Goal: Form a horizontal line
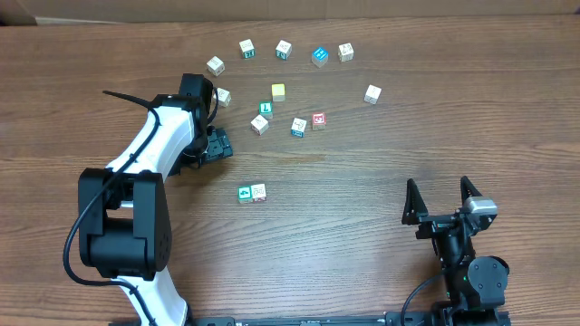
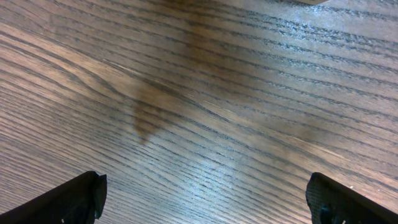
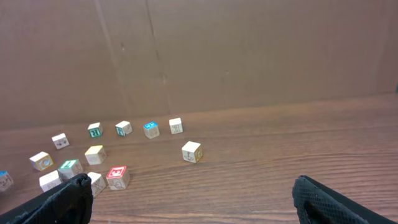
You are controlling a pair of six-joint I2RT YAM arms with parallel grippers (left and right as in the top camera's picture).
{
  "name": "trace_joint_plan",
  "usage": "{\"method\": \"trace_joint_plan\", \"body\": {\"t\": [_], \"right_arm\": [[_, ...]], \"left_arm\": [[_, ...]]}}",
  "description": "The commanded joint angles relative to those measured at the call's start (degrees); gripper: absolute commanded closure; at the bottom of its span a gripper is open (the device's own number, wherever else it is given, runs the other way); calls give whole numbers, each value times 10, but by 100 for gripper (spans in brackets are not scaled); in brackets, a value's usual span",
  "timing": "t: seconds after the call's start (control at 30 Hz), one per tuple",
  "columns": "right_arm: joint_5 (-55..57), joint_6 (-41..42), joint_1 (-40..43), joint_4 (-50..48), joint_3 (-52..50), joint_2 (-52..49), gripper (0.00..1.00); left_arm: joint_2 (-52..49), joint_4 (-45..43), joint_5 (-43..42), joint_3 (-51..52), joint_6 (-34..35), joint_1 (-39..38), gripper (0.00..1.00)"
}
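Left claw (image 1: 216, 145) gaping wide, gripping nothing; right claw (image 1: 441, 197) likewise. Row lying half-built: green cube (image 1: 245, 193) touching white cube (image 1: 259, 191). You're risking knocking that pair crooked when adding green "L" cube (image 1: 265, 109), red-faced cube (image 1: 318, 119).

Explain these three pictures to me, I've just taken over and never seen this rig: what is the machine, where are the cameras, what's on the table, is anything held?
Two robot arms stand at a wooden table. The overhead view looks straight down: the left arm is the white-and-black one, the right arm the black one. The other two views come from a camera on each wrist; the dark shapes in their bottom corners are that arm's own fingers. The left gripper looks at bare wood; the right gripper faces the red-faced cube and others, scattered. A green cube and a white cube sit side by side, starting the row. Both grippers are open and hold nothing.
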State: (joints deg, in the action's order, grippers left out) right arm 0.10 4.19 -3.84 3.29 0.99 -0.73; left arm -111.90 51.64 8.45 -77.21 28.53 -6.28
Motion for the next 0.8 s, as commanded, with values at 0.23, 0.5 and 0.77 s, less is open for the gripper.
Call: {"method": "trace_joint_plan", "body": {"t": [0.23, 0.5, 0.77], "right_arm": [[-74, 5, -3, -50, 21, 6, 0], [-118, 33, -3, 7, 179, -50, 0], [-146, 17, -3, 228, 508, -278, 0]], "left_arm": [[-6, 1, 7, 3, 2, -1, 0], [-6, 1, 7, 3, 2, -1, 1], [-6, 1, 7, 3, 2, -1, 0]]}}
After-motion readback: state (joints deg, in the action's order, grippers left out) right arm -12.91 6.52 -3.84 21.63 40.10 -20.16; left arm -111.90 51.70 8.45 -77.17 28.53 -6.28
